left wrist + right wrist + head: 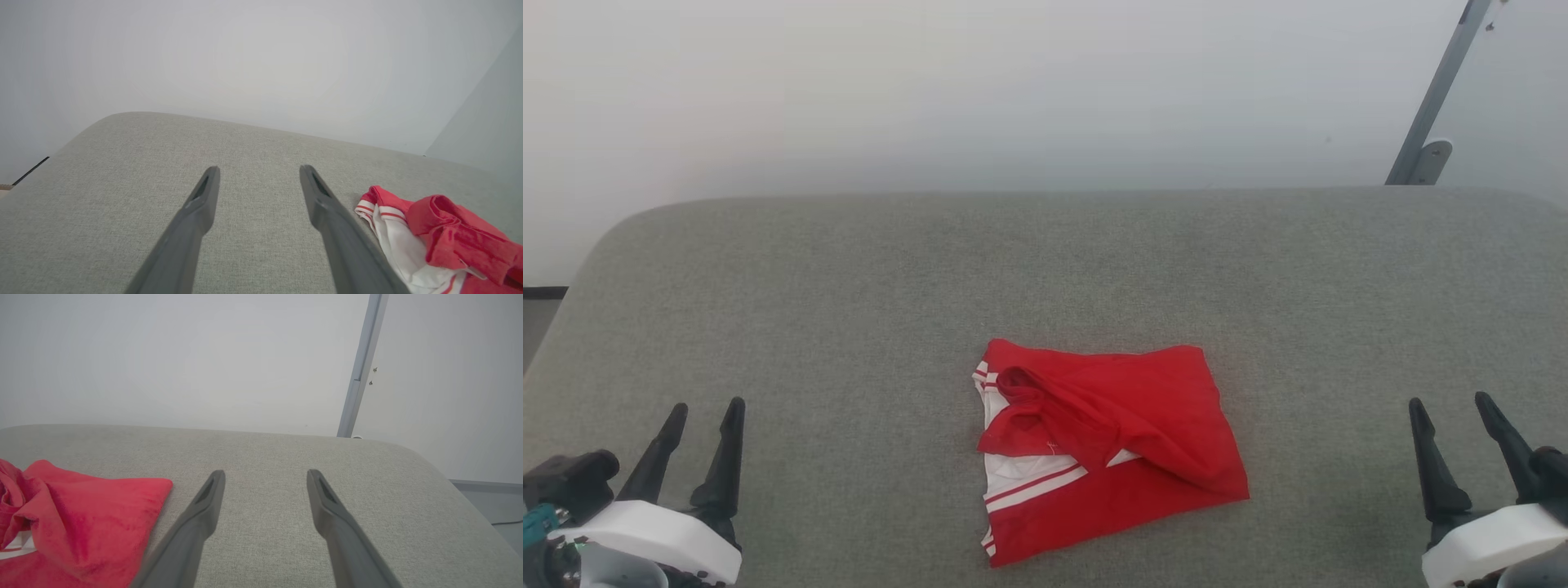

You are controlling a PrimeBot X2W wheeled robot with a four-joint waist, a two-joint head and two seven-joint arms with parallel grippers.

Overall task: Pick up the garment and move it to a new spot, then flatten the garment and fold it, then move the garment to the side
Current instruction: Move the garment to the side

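Observation:
The garment, a red shirt with white sleeve parts and red-and-white stripe trim, lies loosely folded and rumpled on the grey fabric surface, near its front middle. In the left wrist view the garment sits at the lower right; in the right wrist view the garment sits at the lower left. My left gripper stands open at the lower left, well apart from the shirt, nothing between its fingers. Far to the shirt's right, my right gripper is open too and holds nothing.
The grey surface has rounded far corners and ends at a pale wall. A grey metal post leans at the back right. Floor shows past the surface's right edge.

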